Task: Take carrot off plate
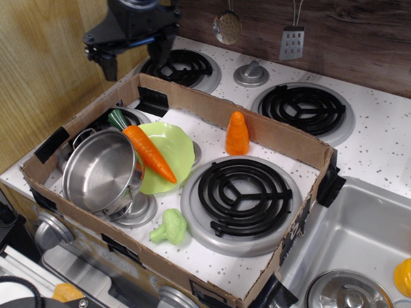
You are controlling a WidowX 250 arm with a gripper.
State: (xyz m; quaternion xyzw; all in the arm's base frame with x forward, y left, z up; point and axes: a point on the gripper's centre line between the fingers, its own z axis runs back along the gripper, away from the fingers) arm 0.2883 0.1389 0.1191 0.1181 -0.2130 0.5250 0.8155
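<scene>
Overhead, the black arm is seen at the 11 o'clock corner of the view, held high above the back-left burner (pixel 182 66) and outside the cardboard wall (pixel 192 102). The claw (pixel 133 56) is pointed downward, with two dark fingers (pixel 110 64) spread well apart; nothing is held between them and nothing is touched. The carrot (pixel 146 151) is found lying across the plate (pixel 173 154), its dark green stem end aimed toward 10 o'clock and overhanging the rim, its tapered tip aimed toward 4 o'clock. The plate is set on the speckled white surface (pixel 212 260) inside the cardboard enclosure, left of centre. A shiny steel pot (pixel 99 173) is tilted just beside the plate at its 8 o'clock side, close against the carrot. A stubby ridged orange cone (pixel 237 133) is stood upright at 2 o'clock from the plate, well apart from it. A small light-green broccoli toy (pixel 169 227) is placed at 6 o'clock from the plate, near the large front burner (pixel 244 192).
</scene>
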